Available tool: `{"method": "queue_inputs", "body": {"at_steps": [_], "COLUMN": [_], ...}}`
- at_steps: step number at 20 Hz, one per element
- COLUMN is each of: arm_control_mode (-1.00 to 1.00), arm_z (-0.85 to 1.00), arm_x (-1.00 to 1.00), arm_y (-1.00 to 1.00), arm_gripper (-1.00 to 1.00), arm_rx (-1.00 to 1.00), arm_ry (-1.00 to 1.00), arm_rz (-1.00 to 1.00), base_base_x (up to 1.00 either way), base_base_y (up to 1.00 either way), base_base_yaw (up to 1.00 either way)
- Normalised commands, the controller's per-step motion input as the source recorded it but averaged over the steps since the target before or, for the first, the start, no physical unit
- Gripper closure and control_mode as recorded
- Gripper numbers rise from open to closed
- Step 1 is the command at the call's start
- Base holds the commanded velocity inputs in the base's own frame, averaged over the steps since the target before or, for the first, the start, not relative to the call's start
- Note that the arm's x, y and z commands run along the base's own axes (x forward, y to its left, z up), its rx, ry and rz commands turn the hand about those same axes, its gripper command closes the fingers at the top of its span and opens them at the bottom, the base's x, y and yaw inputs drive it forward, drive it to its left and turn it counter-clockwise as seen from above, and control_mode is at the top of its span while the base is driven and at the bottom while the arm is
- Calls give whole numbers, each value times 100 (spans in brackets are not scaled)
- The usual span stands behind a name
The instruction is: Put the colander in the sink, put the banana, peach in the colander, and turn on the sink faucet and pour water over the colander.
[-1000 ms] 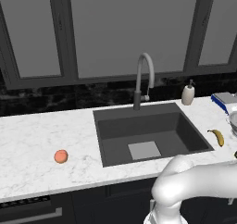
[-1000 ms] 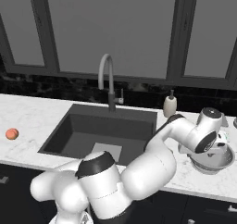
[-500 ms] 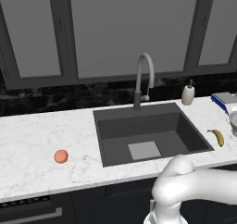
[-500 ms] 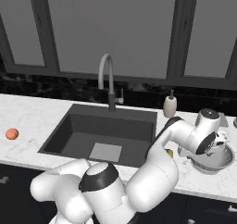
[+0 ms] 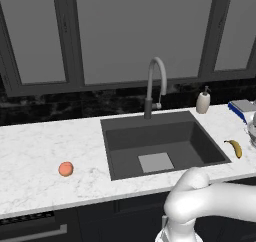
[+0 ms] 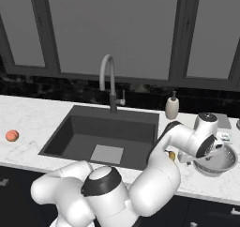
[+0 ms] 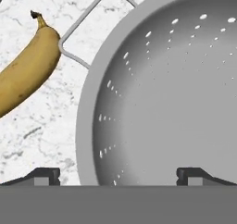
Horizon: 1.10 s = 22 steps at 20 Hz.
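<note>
The light-grey perforated colander point(image 7: 166, 93) looms close below my hand, one wire handle point(image 7: 88, 24) pointing toward the banana point(image 7: 25, 75) lying beside it on the marble. My gripper point(image 7: 119, 177) is open: one fingertip point(image 7: 44, 176) hangs outside the rim over the counter, the other over the bowl. From the right base view, the gripper point(image 6: 212, 148) hovers just over the colander point(image 6: 218, 160), right of the sink point(image 6: 108, 132). The peach point(image 5: 65, 169) rests on the counter left of the sink point(image 5: 160, 141). The faucet point(image 5: 155, 83) stands behind the basin, no water running.
A beige soap dispenser point(image 5: 203, 102) stands at the sink's back right corner. A blue and grey object point(image 5: 242, 107) lies at the far right of the counter. My arm point(image 6: 178, 141) arches over the sink's right edge.
The hand has stayed over the colander, shifting only slightly. The arm's lower links have swung a little. The banana, peach and colander have not moved.
</note>
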Motion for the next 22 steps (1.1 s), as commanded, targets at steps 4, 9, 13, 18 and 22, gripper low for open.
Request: {"method": "queue_inputs", "body": {"at_steps": [4,9,13,18,22], "arm_control_mode": [-100,-100,-100,-100,-100], "arm_z": [-30,-19,-1,0,14], "arm_x": [18,17,3,0,0], "arm_y": [0,0,0,3,30], "arm_gripper": [-100,100,100,100,100], "arm_rx": [0,0,0,0,0], "arm_ry": [8,3,0,0,-2], "arm_rz": [5,4,2,4,5], "base_base_x": [0,0,0,0,0], "base_base_y": [0,0,0,0,0], "base_base_yaw": [0,0,0,0,0]}}
